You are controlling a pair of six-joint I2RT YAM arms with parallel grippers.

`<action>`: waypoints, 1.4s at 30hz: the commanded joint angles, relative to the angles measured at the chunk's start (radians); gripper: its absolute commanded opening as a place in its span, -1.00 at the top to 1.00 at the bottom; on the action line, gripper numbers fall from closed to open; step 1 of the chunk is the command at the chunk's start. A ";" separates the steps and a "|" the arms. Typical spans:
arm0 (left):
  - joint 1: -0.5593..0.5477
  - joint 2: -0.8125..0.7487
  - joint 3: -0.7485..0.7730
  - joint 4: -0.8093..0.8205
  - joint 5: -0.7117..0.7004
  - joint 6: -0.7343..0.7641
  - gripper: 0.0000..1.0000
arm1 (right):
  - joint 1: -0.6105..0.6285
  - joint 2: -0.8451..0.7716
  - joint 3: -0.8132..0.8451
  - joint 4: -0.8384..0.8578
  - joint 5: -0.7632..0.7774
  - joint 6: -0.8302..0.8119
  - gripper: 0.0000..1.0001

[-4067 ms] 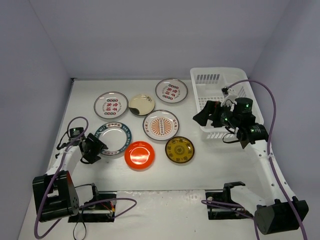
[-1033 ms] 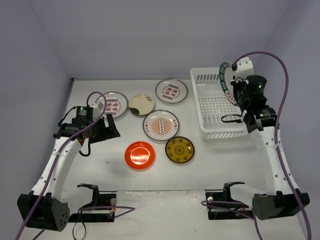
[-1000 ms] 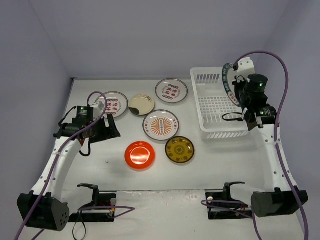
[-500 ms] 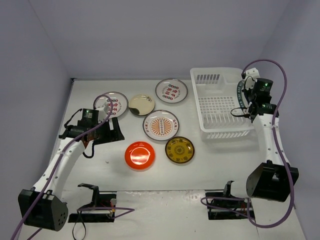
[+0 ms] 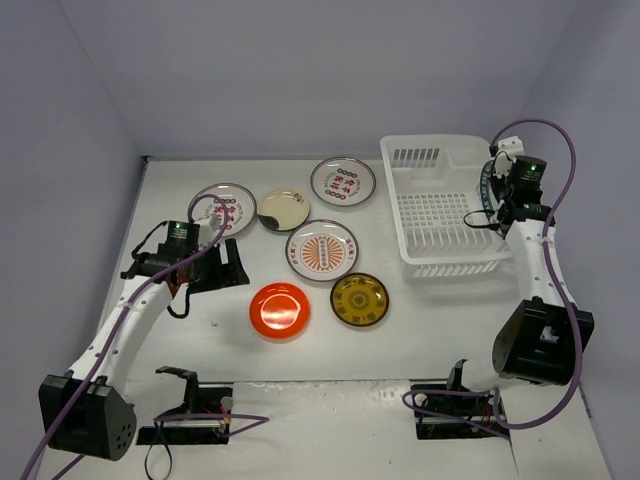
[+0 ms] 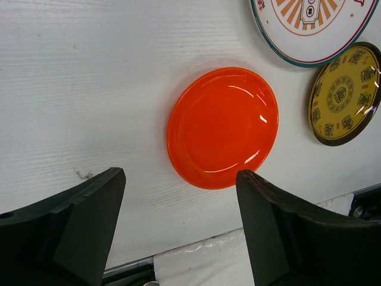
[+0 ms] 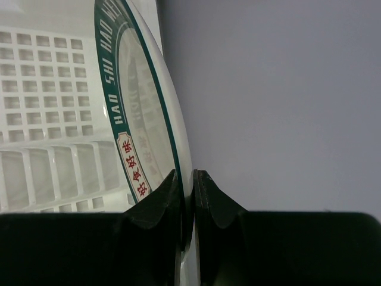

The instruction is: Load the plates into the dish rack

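- Barely begun, by the look of it: no plate standing free inside the dish rack (image 5: 455, 268), only bare perforated floor and slotted walls.
- First plate under way: right gripper (image 5: 497, 190) clenched on the rim of the teal-rimmed plate (image 5: 486, 184), held on edge at the rack's right-hand wall. In the right wrist view, plate (image 7: 140, 119) pinched thin between both fingers, with rack floor (image 7: 53, 89) behind it. Cannot tell whether touching the floor yet or merely hanging above it.
- Left gripper (image 5: 225, 268) spread wide, grasping nothing, hovering over bare table just left of the red-orange plate (image 5: 279, 309). In the left wrist view, that plate (image 6: 222, 127) framed between the two dark fingers, with no contact.
- Six left lying flat on the table, all apart from the rack:
  - red-orange plate, at the front;
  - yellow-brown plate (image 5: 360, 299), just beside it on the right;
  - white sunburst-patterned plate (image 5: 322, 249), in the middle;
  - cream plate (image 5: 283, 209), behind that;
  - white red-patterned plate (image 5: 222, 208), at the back left;
  - another white red-patterned plate (image 5: 343, 180), nearest the rack's left wall.
- Still to do, as a judgement: seat and release the teal-rimmed plate, then fetch the other six; probably the red-orange one next for the left arm.
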 commanded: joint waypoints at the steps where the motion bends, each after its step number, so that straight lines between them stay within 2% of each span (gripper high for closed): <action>1: -0.008 0.009 0.042 0.041 0.010 0.015 -0.50 | -0.010 -0.006 -0.013 0.122 0.019 0.024 1.00; 10: -0.008 0.015 0.045 0.038 0.012 0.015 -0.51 | -0.033 -0.009 -0.088 0.110 -0.009 0.060 1.00; 17: -0.008 0.014 0.039 0.040 0.014 0.013 -0.51 | -0.058 0.020 -0.081 0.071 -0.101 0.144 1.00; 20: -0.008 0.011 0.037 0.038 0.017 0.009 -0.51 | -0.058 0.038 -0.061 0.053 -0.116 0.182 0.86; 21: -0.008 0.012 0.036 0.040 0.017 0.009 -0.50 | -0.058 0.042 -0.058 0.022 -0.116 0.196 0.65; 22: -0.008 0.012 0.034 0.040 0.017 0.007 -0.50 | -0.058 0.046 -0.053 0.010 -0.116 0.201 0.51; 26: -0.007 0.012 0.033 0.043 0.015 -0.002 -0.51 | -0.058 0.037 -0.029 -0.019 -0.115 0.230 0.31; 29: -0.007 0.021 0.034 0.044 0.009 -0.020 -0.51 | -0.058 0.012 0.005 -0.044 -0.110 0.259 -0.05; 32: -0.007 0.044 0.037 0.057 0.015 -0.046 -0.50 | -0.058 -0.026 0.046 -0.068 -0.098 0.308 -0.25; 35: -0.005 0.075 0.045 0.064 0.014 -0.074 -0.51 | -0.055 -0.075 0.089 -0.094 -0.072 0.372 -0.39; 42: 0.026 0.145 0.069 0.147 -0.031 -0.189 -0.50 | -0.035 -0.208 0.100 -0.117 -0.016 0.572 -0.50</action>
